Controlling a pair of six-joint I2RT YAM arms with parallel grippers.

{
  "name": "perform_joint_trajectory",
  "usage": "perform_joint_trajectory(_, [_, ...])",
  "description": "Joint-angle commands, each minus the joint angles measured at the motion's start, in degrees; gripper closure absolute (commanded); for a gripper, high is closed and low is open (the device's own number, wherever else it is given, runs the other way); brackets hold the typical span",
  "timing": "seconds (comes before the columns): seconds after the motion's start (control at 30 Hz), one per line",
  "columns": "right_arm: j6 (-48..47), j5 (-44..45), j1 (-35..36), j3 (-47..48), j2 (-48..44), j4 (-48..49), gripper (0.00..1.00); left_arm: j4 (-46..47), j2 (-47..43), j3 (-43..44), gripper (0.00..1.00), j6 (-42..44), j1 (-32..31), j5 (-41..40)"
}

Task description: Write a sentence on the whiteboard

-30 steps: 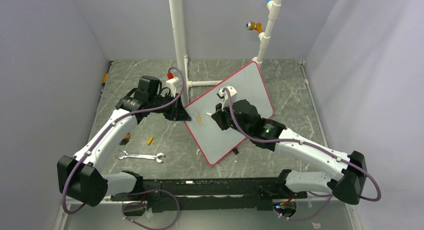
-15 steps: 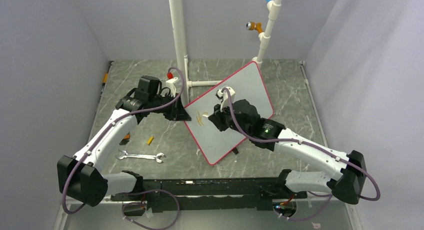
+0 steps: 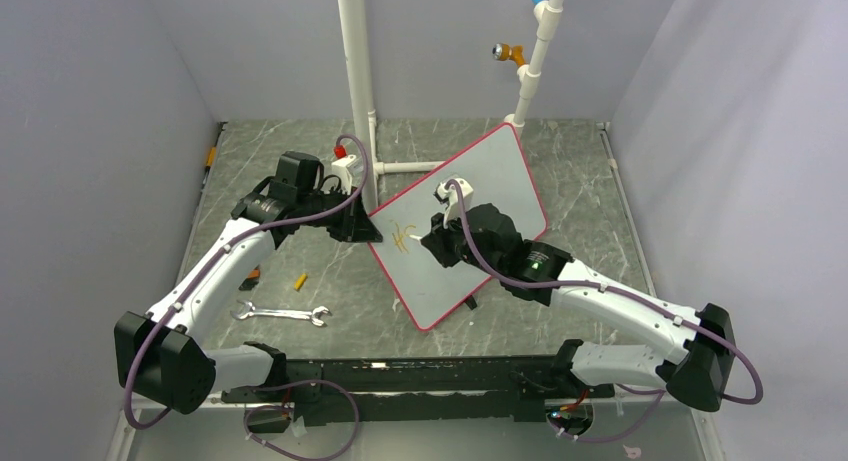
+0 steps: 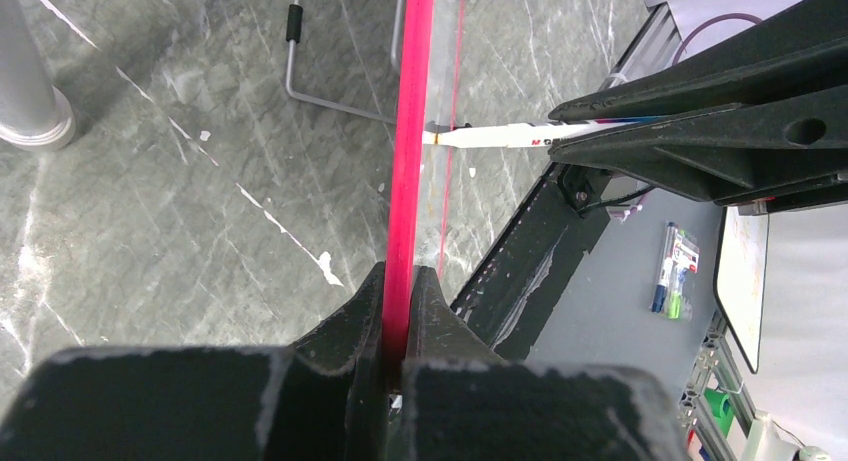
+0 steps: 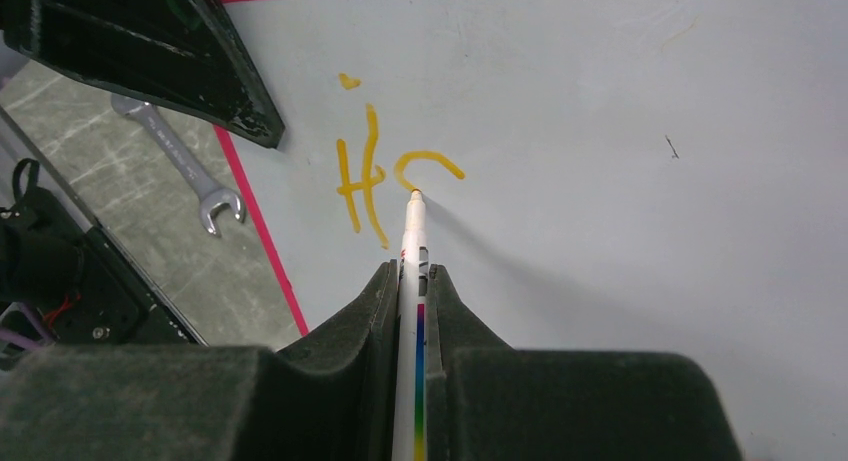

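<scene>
The left gripper (image 4: 400, 281) pinches the red edge of the whiteboard (image 3: 490, 171), which stands tilted in the middle of the table (image 3: 250, 146). The right gripper (image 5: 412, 276) pinches a marker (image 5: 411, 231) with its tip on the board. I think the sentence (image 5: 365, 176) is only just begun, an orange H and a curve, so the next move is to gently finish that second letter.

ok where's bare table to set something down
Bare table right of the whiteboard, up to the far edge. A smaller patch between the wrench and the board's near corner. Crowded left of the board: left gripper, pipe, yellow bit.
</scene>
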Motion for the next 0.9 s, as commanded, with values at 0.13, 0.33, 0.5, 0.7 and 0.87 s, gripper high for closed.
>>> perform_joint_trajectory(0.13, [0.14,5.24,-0.14,1.46,0.18,-3.49,1.0,5.21,-1.01,0.88,1.0,7.69,0.58,-12.53])
perform_joint_trajectory(0.33, [-0.9,6.52,-0.16,4.3,1.68,-3.24,1.0,5.28,-1.43,0.57,1.0,7.77,0.56,-12.59])
perform_joint_trajectory(0.5, [-2.08,7.66,-0.12,6.95,3.53,-3.32,1.0,5.19,-1.66,0.47,1.0,7.86,0.58,-12.63])
perform_joint_trajectory(0.7, [-2.4,7.27,-0.12,7.7,4.74,-3.4,1.0,5.14,-1.92,0.37,1.0,7.86,0.56,-12.76])
perform_joint_trajectory(0.87, [-1.75,6.7,-0.11,5.93,3.87,-3.49,1.0,5.14,-2.01,0.4,1.0,7.86,0.54,-12.76])
